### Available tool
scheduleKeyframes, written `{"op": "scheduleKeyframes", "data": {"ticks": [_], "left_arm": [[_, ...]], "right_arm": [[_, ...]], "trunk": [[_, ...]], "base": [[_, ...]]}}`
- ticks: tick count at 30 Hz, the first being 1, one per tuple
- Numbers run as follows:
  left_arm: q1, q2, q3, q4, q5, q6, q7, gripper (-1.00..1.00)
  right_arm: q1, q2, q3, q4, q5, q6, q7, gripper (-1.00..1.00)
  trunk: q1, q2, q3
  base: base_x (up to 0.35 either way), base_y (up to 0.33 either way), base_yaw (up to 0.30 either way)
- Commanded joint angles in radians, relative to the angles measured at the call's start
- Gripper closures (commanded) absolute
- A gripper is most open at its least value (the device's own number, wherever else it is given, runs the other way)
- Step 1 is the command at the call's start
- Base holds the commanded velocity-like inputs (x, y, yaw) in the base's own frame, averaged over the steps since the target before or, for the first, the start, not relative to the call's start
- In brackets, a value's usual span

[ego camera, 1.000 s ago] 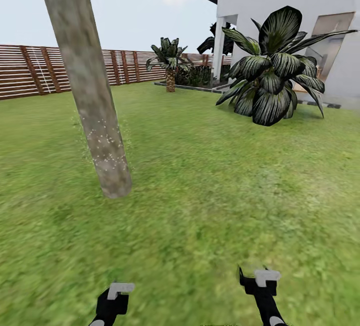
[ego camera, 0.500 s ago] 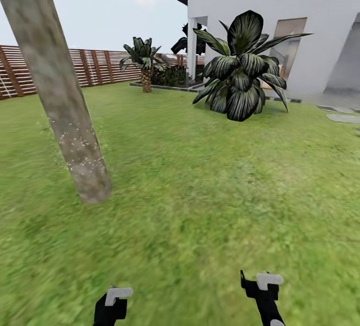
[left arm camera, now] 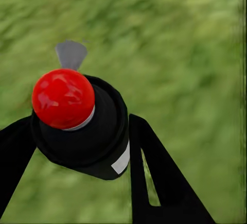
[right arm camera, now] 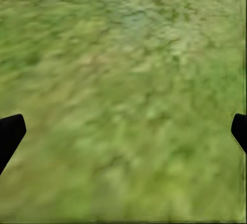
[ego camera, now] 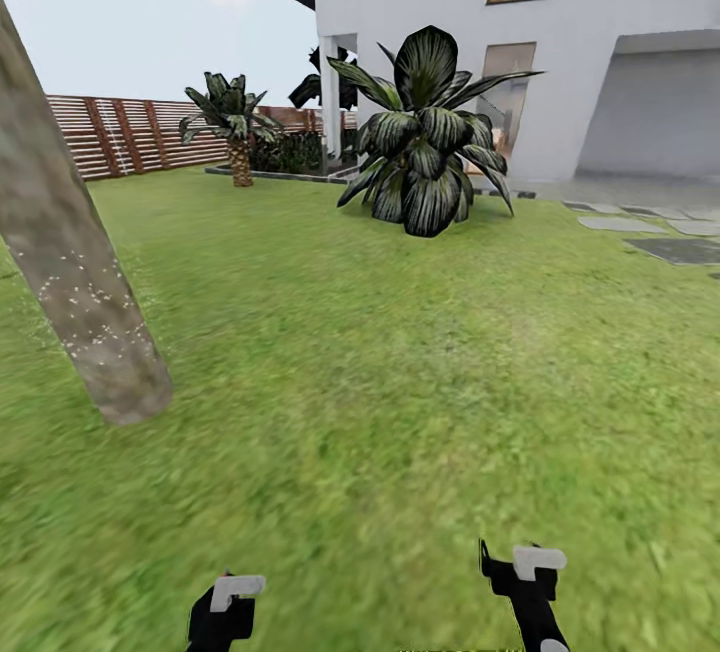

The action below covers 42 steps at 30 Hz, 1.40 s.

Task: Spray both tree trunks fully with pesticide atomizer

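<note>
Clamped between the black fingers (left arm camera: 149, 183) of the left gripper (left arm camera: 77, 147), the pesticide atomizer (left arm camera: 87, 131) is showing in the left wrist view as a black bottle with a red cap and a small white label patch, a grey nozzle tip poking out beyond it. It is pointing down at blurred grass, not at any trunk, so I judge that no spraying is going on now. In the head view the left gripper (ego camera: 225, 602) is riding low at the near edge, which suits carrying, not aiming. The right gripper (ego camera: 525, 572) is hanging beside it, holding nothing; in its wrist view the jaws are standing wide apart over bare lawn, one fingertip (right arm camera: 10, 134) at each side.

Outward from the arms, the lawn (ego camera: 400, 382) of the garden is lying open. One tree trunk (ego camera: 80, 302) is leaning at the near left, with white specks of pesticide (ego camera: 85, 297) dotting its lower part; its upper reach is cut off by the frame. Farther off, a big dark-leaved bush (ego camera: 425, 147) is standing before the white house (ego camera: 560, 52), a short palm (ego camera: 235, 127) and the wooden fence (ego camera: 130, 132) to its left. Paving stones (ego camera: 650, 237) are lying at the far right. Nothing is blocking the ground just ahead.
</note>
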Motion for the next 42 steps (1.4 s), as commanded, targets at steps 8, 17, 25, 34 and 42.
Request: {"op": "scheduleKeyframes", "data": {"ticks": [8,17,25,34,42], "left_arm": [[0.000,0.000,0.000,0.000,0.000,-0.001,0.000,1.00],[0.000,0.000,0.000,0.000,0.000,-0.001,0.000,1.00],[-0.001,0.000,0.000,0.000,0.000,-0.001,0.000,1.00],[0.000,0.000,-0.001,0.000,0.000,-0.004,0.000,1.00],[0.000,-0.002,-0.002,0.000,-0.001,-0.004,0.000,1.00]], "right_arm": [[0.000,-0.001,0.000,-0.001,0.000,0.000,0.000,-1.00],[0.000,0.000,0.000,0.000,0.000,0.000,0.001,-1.00],[0.001,0.001,0.000,0.001,0.000,0.000,0.002,-1.00],[0.001,0.002,0.000,-0.001,0.001,0.000,0.000,-1.00],[0.001,0.004,0.000,-0.001,0.000,0.000,0.000,-1.00]], "trunk": [[0.000,0.000,0.000],[-0.035,0.063,0.027],[-0.065,0.119,0.047],[-0.081,0.147,0.057],[-0.081,0.147,0.057]], "base": [[0.000,0.000,-0.300],[0.000,0.000,-0.299],[0.000,0.000,-0.290],[0.000,0.000,-0.223],[0.000,-0.095,-0.148]]}}
